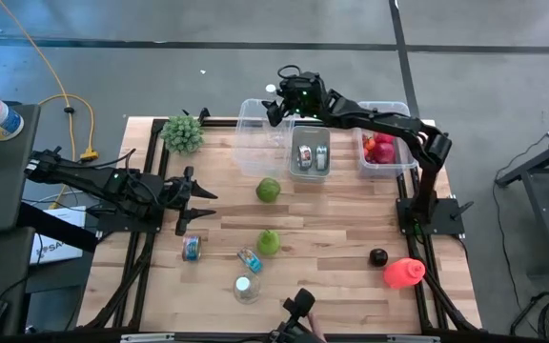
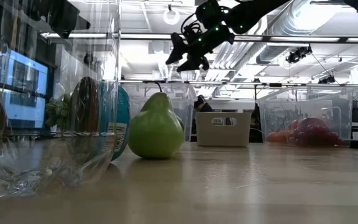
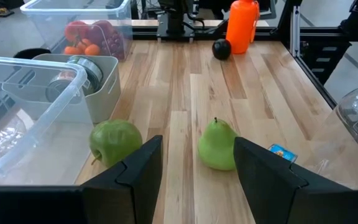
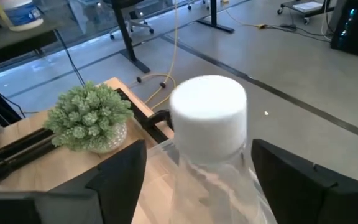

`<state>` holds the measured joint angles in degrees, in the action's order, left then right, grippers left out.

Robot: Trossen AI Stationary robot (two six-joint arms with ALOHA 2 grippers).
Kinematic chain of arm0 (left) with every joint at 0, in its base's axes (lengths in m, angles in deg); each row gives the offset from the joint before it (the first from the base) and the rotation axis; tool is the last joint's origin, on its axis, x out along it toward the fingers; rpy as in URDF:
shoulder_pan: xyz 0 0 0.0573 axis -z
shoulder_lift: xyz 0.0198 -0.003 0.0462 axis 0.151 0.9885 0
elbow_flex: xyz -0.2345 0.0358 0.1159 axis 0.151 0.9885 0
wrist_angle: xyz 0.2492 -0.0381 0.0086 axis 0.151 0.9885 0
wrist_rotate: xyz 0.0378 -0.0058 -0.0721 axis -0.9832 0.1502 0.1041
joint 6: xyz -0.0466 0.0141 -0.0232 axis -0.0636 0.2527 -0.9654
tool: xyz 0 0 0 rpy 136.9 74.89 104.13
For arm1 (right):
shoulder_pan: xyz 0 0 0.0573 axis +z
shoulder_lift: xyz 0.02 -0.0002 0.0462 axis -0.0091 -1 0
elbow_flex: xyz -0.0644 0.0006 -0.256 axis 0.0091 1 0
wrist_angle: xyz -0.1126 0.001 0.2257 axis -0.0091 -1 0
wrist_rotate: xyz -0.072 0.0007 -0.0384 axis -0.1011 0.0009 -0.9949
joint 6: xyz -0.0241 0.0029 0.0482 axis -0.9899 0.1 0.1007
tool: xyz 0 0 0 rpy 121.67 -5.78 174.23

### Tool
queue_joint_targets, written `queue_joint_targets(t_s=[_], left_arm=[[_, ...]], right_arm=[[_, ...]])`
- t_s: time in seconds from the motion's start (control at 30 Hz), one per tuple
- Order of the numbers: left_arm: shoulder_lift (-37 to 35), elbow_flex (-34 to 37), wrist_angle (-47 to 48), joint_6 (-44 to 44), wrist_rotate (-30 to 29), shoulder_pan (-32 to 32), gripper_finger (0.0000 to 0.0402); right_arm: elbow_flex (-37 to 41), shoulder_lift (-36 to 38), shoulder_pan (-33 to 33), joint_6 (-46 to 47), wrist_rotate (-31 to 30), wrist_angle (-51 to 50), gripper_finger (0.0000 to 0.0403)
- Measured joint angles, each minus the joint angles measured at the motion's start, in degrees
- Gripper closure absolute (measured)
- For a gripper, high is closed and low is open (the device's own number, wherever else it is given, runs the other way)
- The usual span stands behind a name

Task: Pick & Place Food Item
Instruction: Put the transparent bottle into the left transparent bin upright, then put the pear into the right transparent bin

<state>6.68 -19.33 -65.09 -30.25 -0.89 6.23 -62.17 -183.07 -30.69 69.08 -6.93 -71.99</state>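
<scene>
My right gripper (image 1: 273,105) hangs high over the far rim of a clear bin (image 1: 255,152) and is shut on a clear plastic bottle (image 4: 210,180) with a white cap (image 4: 208,118). In the low view the right gripper (image 2: 184,55) is well above the table. My left gripper (image 1: 196,203) waits open at the table's left side, raised and touching nothing. In its wrist view a green apple (image 3: 115,142) and a green pear (image 3: 219,145) stand on the wood ahead of the left gripper (image 3: 197,158). The apple (image 1: 268,189) and pear (image 1: 269,242) sit mid-table. My right gripper holds the clear bottle by its body (image 4: 194,186), pinched between the two fingers (image 4: 120,177), one on each side. The capped end points up. The bottle is lifted clear of the table and the bin.
A grey bin (image 1: 310,157) holds cans and a clear bin (image 1: 385,152) holds red fruit. A plant (image 1: 183,133) stands at the far left. A can (image 1: 192,248), a blue packet (image 1: 249,259), a second clear bottle (image 1: 246,287), a dark plum (image 1: 378,256) and a red bottle (image 1: 403,272) lie nearer.
</scene>
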Motion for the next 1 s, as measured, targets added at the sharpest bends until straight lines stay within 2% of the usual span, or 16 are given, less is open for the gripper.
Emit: queue_joint_targets(t_s=[0.27,0.47,0.53,0.77,1.0], left_arm=[[-0.01,0.0,0.22,0.02,0.0,0.0,0.0213],[-0.01,0.0,0.29,0.04,0.01,0.0,0.0213],[-0.01,0.0,0.39,0.04,0.0,0.0,0.0213],[-0.01,0.0,1.18,0.03,0.0,0.0,0.0213],[-0.01,0.0,1.99,0.02,0.0,0.0,0.0213]], right_arm=[[0.0,0.39,0.53,0.29,-1.28,1.22,0.0121],[-0.02,1.57,1.29,-5.54,-0.65,1.51,0.0122],[-0.02,2.68,1.7,-6.17,-2.25,0.83,0.0121],[-0.02,6.49,4.76,-11.08,-14.64,0.4,0.0119],[-0.02,12.65,11.48,-12.02,-17.88,-3.02,0.012]])
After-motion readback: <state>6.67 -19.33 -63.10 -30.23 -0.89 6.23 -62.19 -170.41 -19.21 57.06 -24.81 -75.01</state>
